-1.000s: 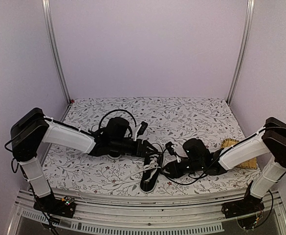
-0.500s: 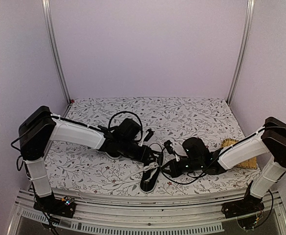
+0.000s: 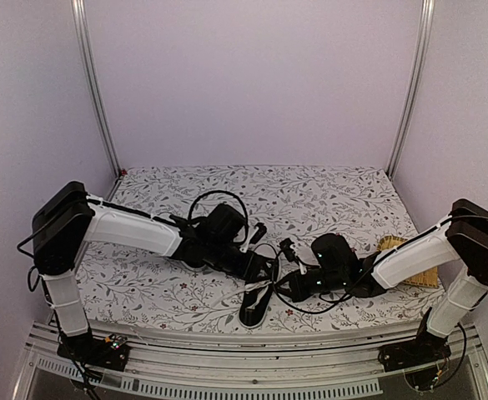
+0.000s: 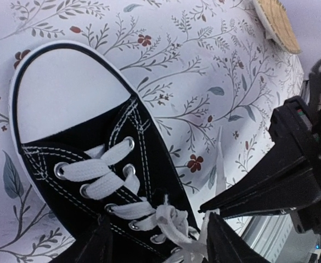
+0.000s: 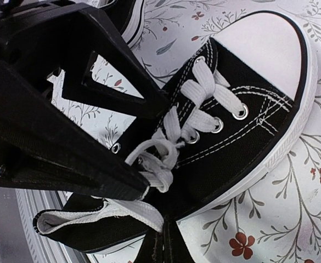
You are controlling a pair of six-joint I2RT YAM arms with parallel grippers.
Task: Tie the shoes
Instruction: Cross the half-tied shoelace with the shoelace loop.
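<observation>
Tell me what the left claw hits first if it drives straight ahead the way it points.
The left claw would most likely meet the white laces on the black sneaker just ahead; depth is hard to judge.

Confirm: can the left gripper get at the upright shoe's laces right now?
Probably yes: left gripper hangs open over the laces, a finger on either side, nothing between. The shut right gripper crowds one side.

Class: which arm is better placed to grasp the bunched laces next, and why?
Left, probably: its pincer stands open astride the laces on the shoe, while the right pincer is shut, seemingly gripping a lace end.
</observation>
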